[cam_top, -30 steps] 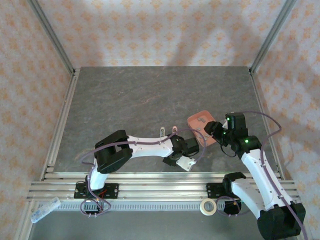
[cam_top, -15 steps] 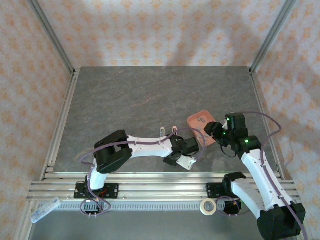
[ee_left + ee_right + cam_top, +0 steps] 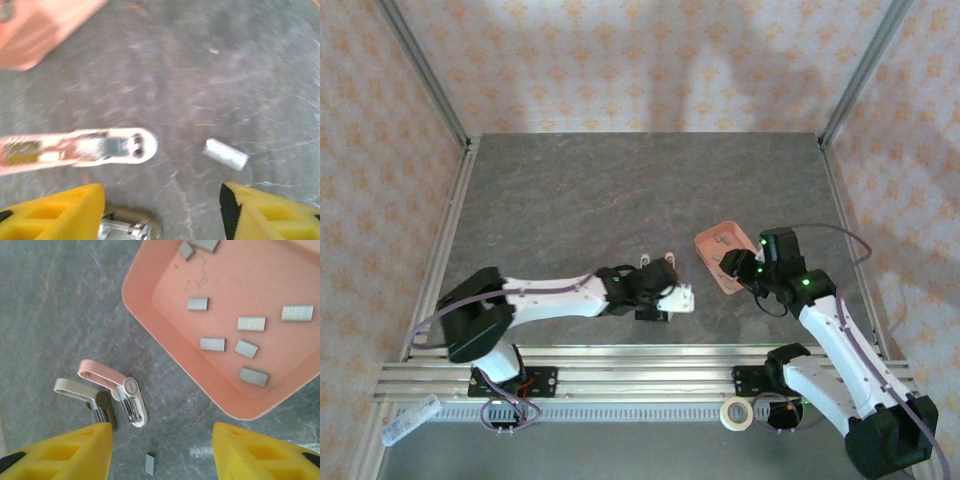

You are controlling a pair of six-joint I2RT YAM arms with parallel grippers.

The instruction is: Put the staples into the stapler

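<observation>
Your L gripper [image 3: 162,199] spread, empty, staple strip [image 3: 226,154] lying just ahead of its tips, R gripper [image 3: 161,442] spread too

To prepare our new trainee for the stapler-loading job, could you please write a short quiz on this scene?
1. True or false: all the staples lie in the pink tray.
2. Where are the two mini staplers? A: both inside the tray. B: both on the table beside the tray. C: one in the tray, one on the table.
3. Fill in: the left gripper has its jaws ____, with nothing between them.

Key: 1 false, a loose strip lies on the table near the staplers; 2 B; 3 open.
</observation>
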